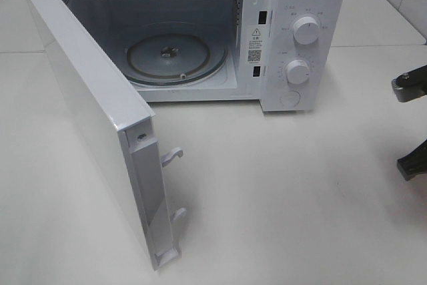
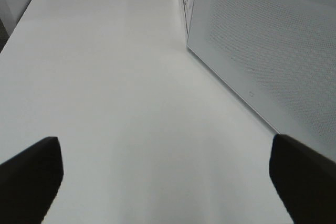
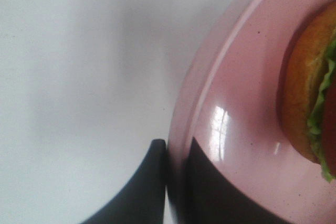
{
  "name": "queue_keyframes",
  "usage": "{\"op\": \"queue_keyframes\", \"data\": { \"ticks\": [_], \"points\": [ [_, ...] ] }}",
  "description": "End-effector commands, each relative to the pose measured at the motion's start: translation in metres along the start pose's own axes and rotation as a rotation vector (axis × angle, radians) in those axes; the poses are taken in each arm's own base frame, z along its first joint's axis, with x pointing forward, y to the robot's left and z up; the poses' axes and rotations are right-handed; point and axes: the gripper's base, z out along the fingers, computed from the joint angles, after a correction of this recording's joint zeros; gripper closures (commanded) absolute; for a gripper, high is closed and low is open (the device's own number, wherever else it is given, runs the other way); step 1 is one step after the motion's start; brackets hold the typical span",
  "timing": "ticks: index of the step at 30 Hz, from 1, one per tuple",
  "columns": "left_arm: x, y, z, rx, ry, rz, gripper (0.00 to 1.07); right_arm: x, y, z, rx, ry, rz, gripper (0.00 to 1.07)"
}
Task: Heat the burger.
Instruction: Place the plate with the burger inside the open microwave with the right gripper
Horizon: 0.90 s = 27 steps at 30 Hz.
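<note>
Burger point(image 3: 310, 93), cut off at the edge of the right wrist view, shows only part of its golden-brown bun, green lettuce and a red layer; it lies on a pink plate point(image 3: 236, 77). Right gripper point(image 3: 176, 187) pinches the plate's rim, one dark finger under the edge and one on top, jaws narrowed onto it. In the high view only grey and black parts of the right arm point(image 1: 412, 158) poke in from the right edge, low over the white table point(image 1: 280, 185); plate and burger lie outside that picture. Left gripper point(image 2: 165, 179) hovers above bare table with its jaws wide apart and nothing between them, only its two dark tips visible. Just beside it stands the microwave's door point(image 1: 87, 111), swung fully open. Behind that, the white microwave point(image 1: 300, 5) shows its cavity with a glass turntable point(image 1: 177, 55) and two round knobs point(image 1: 306, 31).
</note>
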Motion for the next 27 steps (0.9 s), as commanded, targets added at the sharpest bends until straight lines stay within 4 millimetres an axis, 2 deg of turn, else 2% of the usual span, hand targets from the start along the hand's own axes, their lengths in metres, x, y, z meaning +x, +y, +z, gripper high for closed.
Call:
{"op": "queue_keyframes", "data": {
  "ticks": [1,8,27],
  "points": [
    [0.000,-0.001,-0.002,0.009,-0.031,-0.001,0.07,0.003,-0.008,-0.010,0.042,-0.028,-0.022,1.07],
    [0.000,-0.001,-0.002,0.009,-0.031,-0.001,0.07,0.009,-0.001,-0.031,0.056,-0.074,-0.100,1.07],
    [0.000,-0.001,-0.002,0.009,-0.031,-0.001,0.07,0.015,0.040,-0.057,0.039,-0.177,-0.353,1.07]
  ]
}}
